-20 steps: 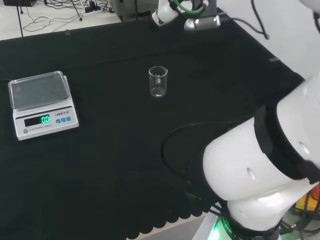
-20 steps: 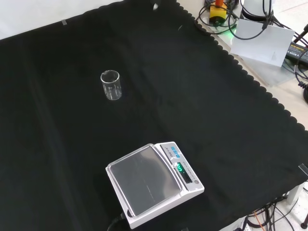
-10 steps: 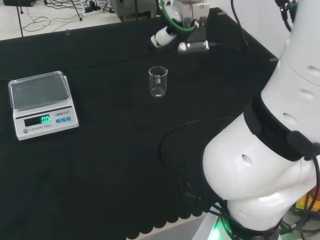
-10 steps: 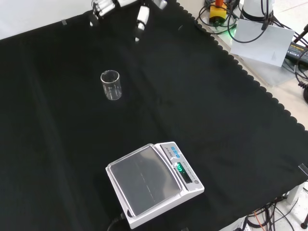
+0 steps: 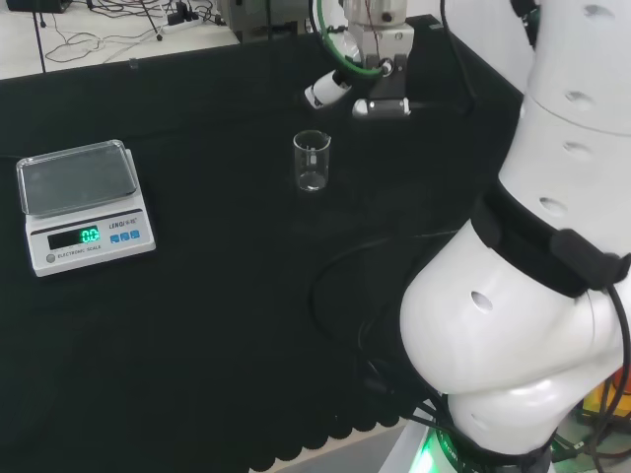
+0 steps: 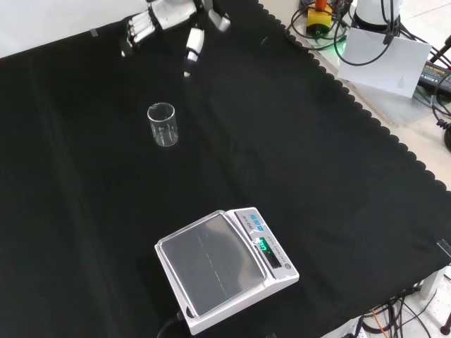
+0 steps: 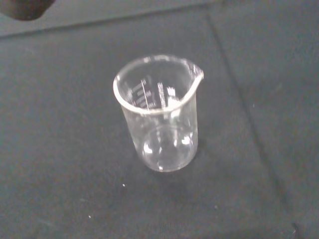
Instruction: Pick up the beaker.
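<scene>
Black cloth [image 6: 296, 169] covers the counter, its scalloped edge running along the right of the front view, with cables and gear on the floor beyond. Hand [image 6: 163, 15]: enters at the top of the front view, above the cloth, fingers [image 6: 134, 32] spread and nearly straight, the thumb [image 6: 192, 44] set apart from them; it holds nothing. In the head view the hand [image 5: 365, 74] hangs just beyond the beaker, clear of it. Beaker [image 6: 163, 124]: clear glass, upright on the cloth, below the hand in the front view and apart from it; in the head view the beaker [image 5: 312, 161] stands near the middle of the cloth. Seen from the wrist, the beaker [image 7: 159, 114] shows a pouring lip, printed graduations on its wall and no visible contents. Scale [image 6: 225, 269]: white, with a lit green display and a flat clear tray on top, lying well apart from the beaker, nearer the camera in the front view; in the head view the scale [image 5: 84, 205] sits at the left. Arm links [image 5: 532, 296]: large white shapes at the right of the head view
</scene>
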